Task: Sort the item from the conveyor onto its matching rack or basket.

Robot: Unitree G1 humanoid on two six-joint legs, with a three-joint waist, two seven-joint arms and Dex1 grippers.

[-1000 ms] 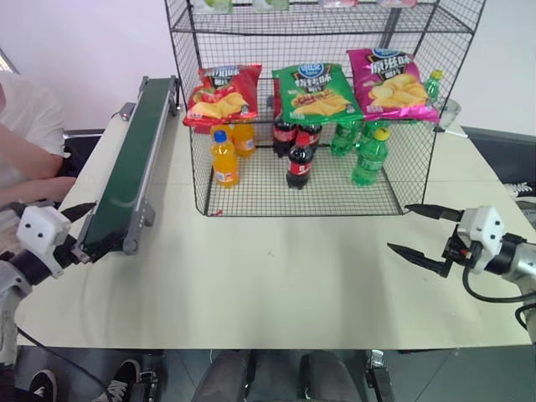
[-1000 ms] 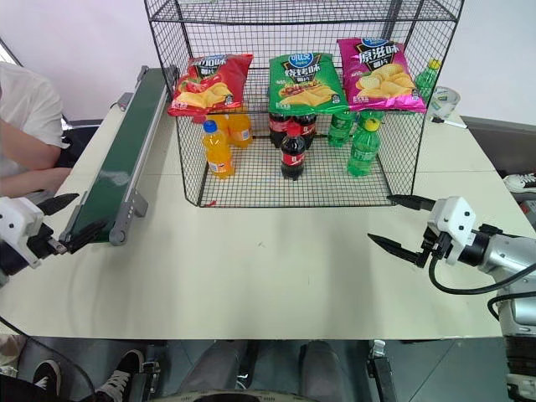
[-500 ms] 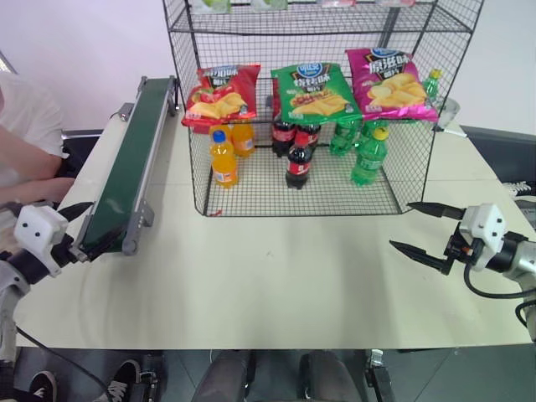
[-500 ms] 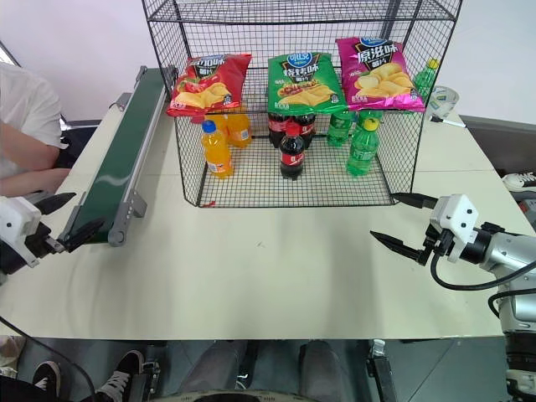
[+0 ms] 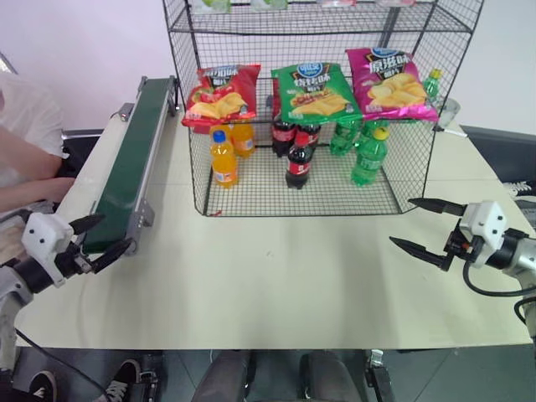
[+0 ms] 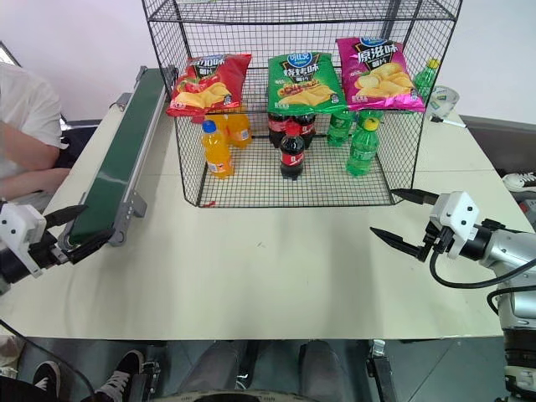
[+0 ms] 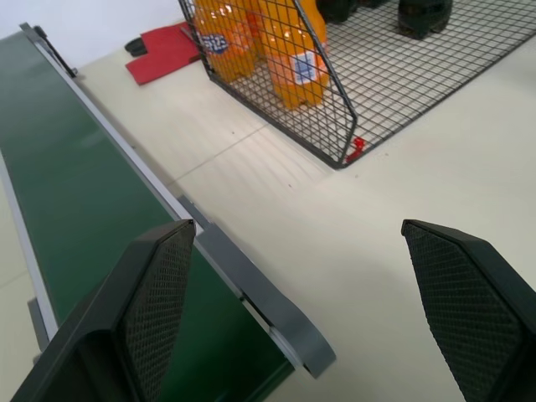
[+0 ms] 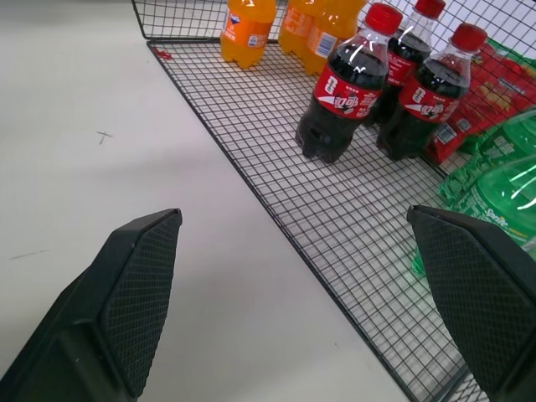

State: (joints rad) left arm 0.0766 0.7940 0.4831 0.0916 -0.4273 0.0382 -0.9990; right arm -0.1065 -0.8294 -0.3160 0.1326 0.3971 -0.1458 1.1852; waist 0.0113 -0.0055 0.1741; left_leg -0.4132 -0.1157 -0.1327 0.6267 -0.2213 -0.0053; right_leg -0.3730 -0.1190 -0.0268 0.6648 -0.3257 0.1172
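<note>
While your left gripper [image 5: 99, 237] hovers at the conveyor's [image 5: 126, 167] near end, its fingers stand wide apart, holding nothing. You'll find the red bag [image 5: 223, 95] on the rack's [image 5: 402, 180] middle tier, far left, beside the green bag [image 5: 315, 91] and over the orange bottles [image 5: 224, 159]. Your right gripper [image 5: 425, 226] hangs spread and empty above the table [image 5: 276, 285].

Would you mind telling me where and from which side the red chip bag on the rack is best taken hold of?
Probably by its lower front edge, coming from the open front of the rack. The red chip bag lies tilted on the shelf with that edge overhanging toward the table, thin enough for two fingers. The nearer left gripper is open beside the conveyor; the right gripper is open too.
</note>
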